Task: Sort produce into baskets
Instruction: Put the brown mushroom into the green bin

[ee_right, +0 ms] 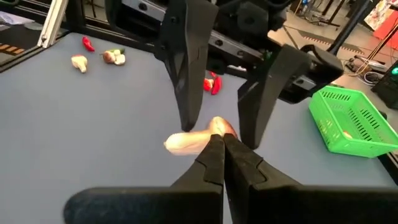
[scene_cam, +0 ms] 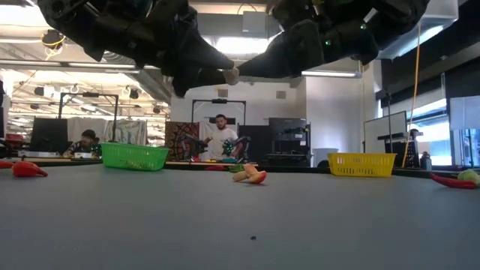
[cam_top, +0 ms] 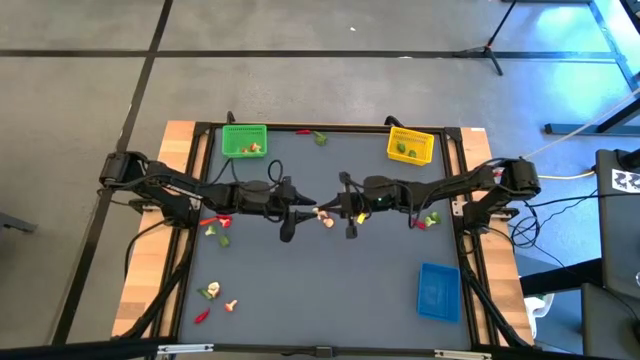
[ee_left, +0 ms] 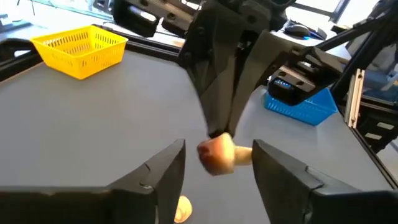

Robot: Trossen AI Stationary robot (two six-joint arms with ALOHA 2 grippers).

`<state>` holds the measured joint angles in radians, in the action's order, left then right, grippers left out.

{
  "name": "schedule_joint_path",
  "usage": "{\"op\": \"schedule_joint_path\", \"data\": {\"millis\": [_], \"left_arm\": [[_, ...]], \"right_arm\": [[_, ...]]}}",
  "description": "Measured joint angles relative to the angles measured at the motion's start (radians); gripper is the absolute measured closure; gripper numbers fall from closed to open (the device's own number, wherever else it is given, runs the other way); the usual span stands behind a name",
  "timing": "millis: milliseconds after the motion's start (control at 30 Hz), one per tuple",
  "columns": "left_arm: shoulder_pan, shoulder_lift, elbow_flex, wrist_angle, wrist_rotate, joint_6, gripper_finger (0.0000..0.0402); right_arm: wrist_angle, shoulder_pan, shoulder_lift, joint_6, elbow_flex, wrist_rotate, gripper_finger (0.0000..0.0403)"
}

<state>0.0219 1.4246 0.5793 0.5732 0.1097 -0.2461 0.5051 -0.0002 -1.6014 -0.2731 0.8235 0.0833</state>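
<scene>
High view: the two arms are seen meeting over the middle of the dark table (cam_top: 330, 290). The left gripper (cam_top: 303, 210) and the right gripper (cam_top: 335, 208) point at each other, with a pale mushroom (cam_top: 325, 214) between their tips. A green basket (cam_top: 244, 140) and a yellow basket (cam_top: 410, 146) stand at the far edge, and a blue basket (cam_top: 438, 291) lies near the right front corner. Loose produce is scattered by both arms and near the left front corner.

Low view: the mushroom (scene_cam: 232, 75) is shown raised above the table, between the two dark grippers. A second mushroom piece (scene_cam: 250, 176) lies on the table below. People are seen in the room beyond.

Left wrist view: the left gripper (ee_left: 217, 158) is shown with its fingers spread to either side of the mushroom (ee_left: 217, 154); contact cannot be told. The mushroom's cap is pinched from above by the tips of the right gripper (ee_left: 219, 132).

Right wrist view: the right gripper (ee_right: 219, 142) is shown pressed together on the mushroom (ee_right: 194, 138), whose pale stem sticks out sideways. The left gripper's fingers (ee_right: 185, 68) stand spread on both sides of it. The green basket (ee_right: 354, 119) is seen beyond.
</scene>
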Motion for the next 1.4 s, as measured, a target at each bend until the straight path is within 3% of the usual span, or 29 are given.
{"op": "schedule_joint_path", "data": {"millis": [433,533,667,800,967,1033,1200,1400], "left_arm": [[-0.001,0.0,0.0,-0.012,0.002,0.065,0.0382],[-0.003,0.0,0.0,-0.021,0.002,0.065,0.0397],[-0.003,-0.003,0.0,-0.064,0.002,0.043,0.0382],[-0.003,-0.003,0.0,-0.116,0.002,0.004,0.0361],[-0.003,-0.003,0.0,-0.168,0.002,-0.037,0.0316],[-0.003,-0.003,0.0,-0.182,0.002,-0.041,0.0294],[-0.003,-0.003,0.0,-0.2,0.002,-0.049,0.0253],[-0.003,-0.003,0.0,-0.198,0.002,-0.062,0.0238]], "right_arm": [[0.027,0.0,-0.012,0.038,0.03,-0.019,0.0402],[0.011,0.0,-0.012,0.063,0.03,-0.041,0.0395],[-0.064,0.0,-0.005,0.164,0.03,-0.057,0.0353],[-0.257,0.001,-0.004,0.214,0.03,-0.024,0.0294],[-0.511,0.001,-0.029,0.312,0.027,-0.02,0.0236],[-0.531,0.001,-0.05,0.35,0.021,-0.018,0.0221],[-0.51,0.001,-0.114,0.378,0.015,0.012,0.0206],[-0.441,0.001,-0.181,0.405,0.014,-0.016,0.022]]}}
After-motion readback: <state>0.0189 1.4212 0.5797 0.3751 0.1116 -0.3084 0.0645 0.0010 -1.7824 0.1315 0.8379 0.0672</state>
